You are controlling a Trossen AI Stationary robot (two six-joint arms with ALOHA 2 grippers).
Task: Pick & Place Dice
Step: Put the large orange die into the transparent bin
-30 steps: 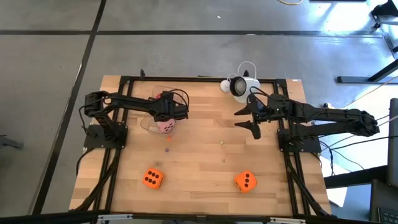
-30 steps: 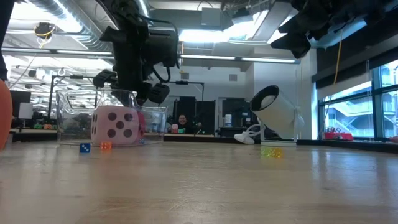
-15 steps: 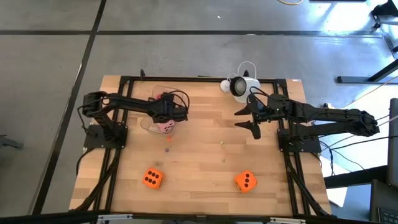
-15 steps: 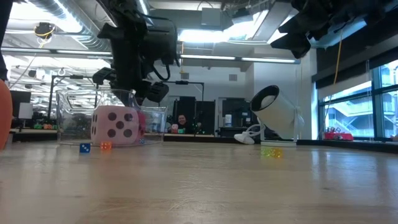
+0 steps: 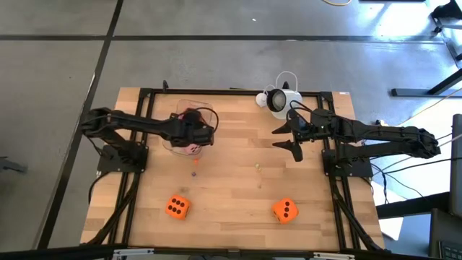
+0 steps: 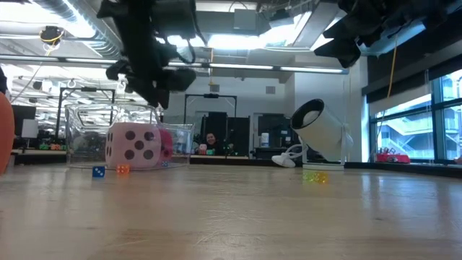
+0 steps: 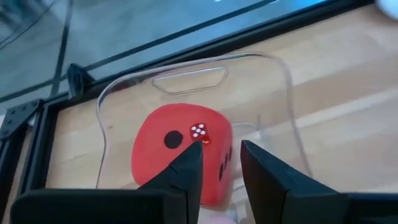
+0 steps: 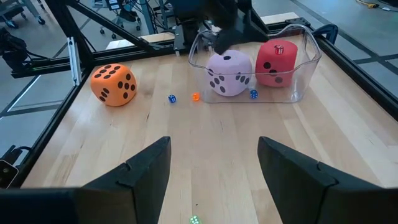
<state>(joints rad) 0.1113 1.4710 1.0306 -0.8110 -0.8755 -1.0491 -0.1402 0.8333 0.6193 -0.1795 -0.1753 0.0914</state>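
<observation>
Pink die [image 8: 227, 73] and red die [image 8: 276, 63], dark pips, in clear bin [image 8: 307, 70]; two orange dice [image 5: 177, 207], black pips.

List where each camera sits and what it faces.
High view: overhead, straight down on table, left tool, right tool.
Low view: tabletop height, facing the pink die; left tool overhead.
Left wrist view: faces the red die past its fingers.
Right wrist view: facing the clear bin past its fingers.
Wrist views share the red die.

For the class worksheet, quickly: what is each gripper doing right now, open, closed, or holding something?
Left gripper: open, holding nothing, above the clear container.
Right gripper: open, empty.
</observation>
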